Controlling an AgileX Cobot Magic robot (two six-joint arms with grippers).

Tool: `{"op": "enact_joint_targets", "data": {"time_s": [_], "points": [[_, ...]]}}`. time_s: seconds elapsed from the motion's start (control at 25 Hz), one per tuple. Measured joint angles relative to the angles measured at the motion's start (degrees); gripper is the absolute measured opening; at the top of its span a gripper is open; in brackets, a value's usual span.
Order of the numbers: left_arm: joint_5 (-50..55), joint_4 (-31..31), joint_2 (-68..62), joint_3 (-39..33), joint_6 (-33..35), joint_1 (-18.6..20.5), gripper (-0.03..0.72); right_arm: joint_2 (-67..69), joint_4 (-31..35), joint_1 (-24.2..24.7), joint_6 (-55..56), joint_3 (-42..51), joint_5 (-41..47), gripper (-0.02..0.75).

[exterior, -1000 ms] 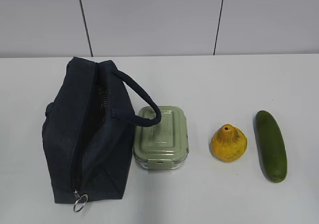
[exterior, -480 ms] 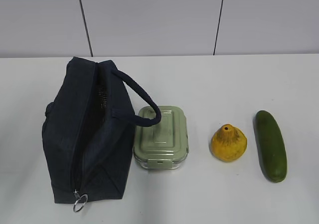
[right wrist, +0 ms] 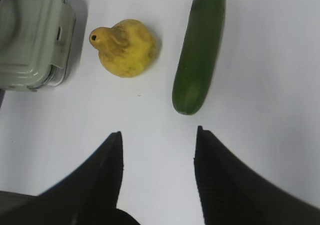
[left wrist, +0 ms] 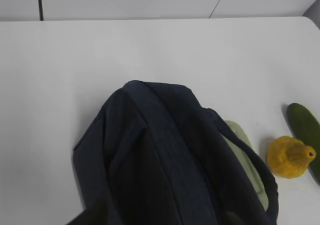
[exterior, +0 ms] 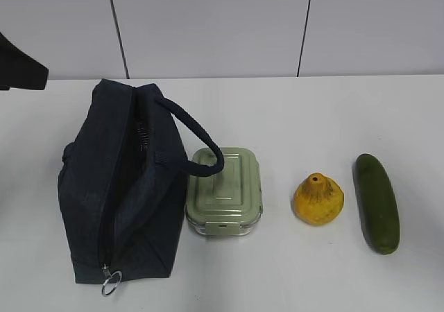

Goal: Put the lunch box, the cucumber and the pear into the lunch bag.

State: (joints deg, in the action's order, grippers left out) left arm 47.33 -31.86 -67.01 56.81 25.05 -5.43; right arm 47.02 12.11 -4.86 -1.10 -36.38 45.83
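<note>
The navy lunch bag [exterior: 121, 187] stands at the left, its ring pull [exterior: 111, 282] at the near end. One cord handle [exterior: 198, 135] droops over the green-lidded lunch box [exterior: 224, 191] beside it. Further right lie the yellow pear [exterior: 318, 199] and the cucumber [exterior: 377, 202]. My left gripper [left wrist: 162, 217] hovers over the lunch bag [left wrist: 165, 160], with only its two dark tips showing, far apart. My right gripper [right wrist: 157, 135] is open over bare table, with the cucumber [right wrist: 198, 47] just ahead of its right finger and the pear [right wrist: 127, 47] ahead to the left.
A dark part of my left arm [exterior: 19, 68] juts in at the upper left edge of the exterior view. The white table [exterior: 291, 118] ends at a grey panelled wall [exterior: 208, 28] behind. The lunch box [right wrist: 32, 37] is at the right wrist view's top left.
A dark part of the left arm has come into the exterior view at the upper left edge. The bag, box, pear and cucumber have not moved.
</note>
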Motion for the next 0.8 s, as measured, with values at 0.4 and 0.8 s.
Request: {"op": "enact_joint_targets", "data": {"time_s": [0.4,0.8], "points": [[5.64,-8.06,-4.75,0.53,8.27,0.0,0.414,27.02,28.01,11.31,-25.6,-10.37,2.43,0.371],[10.21,-6.17,-7.08,0.53,6.55,0.0,0.414,34.56,36.65,24.41,-35.39,-10.87,6.94,0.371]]}}
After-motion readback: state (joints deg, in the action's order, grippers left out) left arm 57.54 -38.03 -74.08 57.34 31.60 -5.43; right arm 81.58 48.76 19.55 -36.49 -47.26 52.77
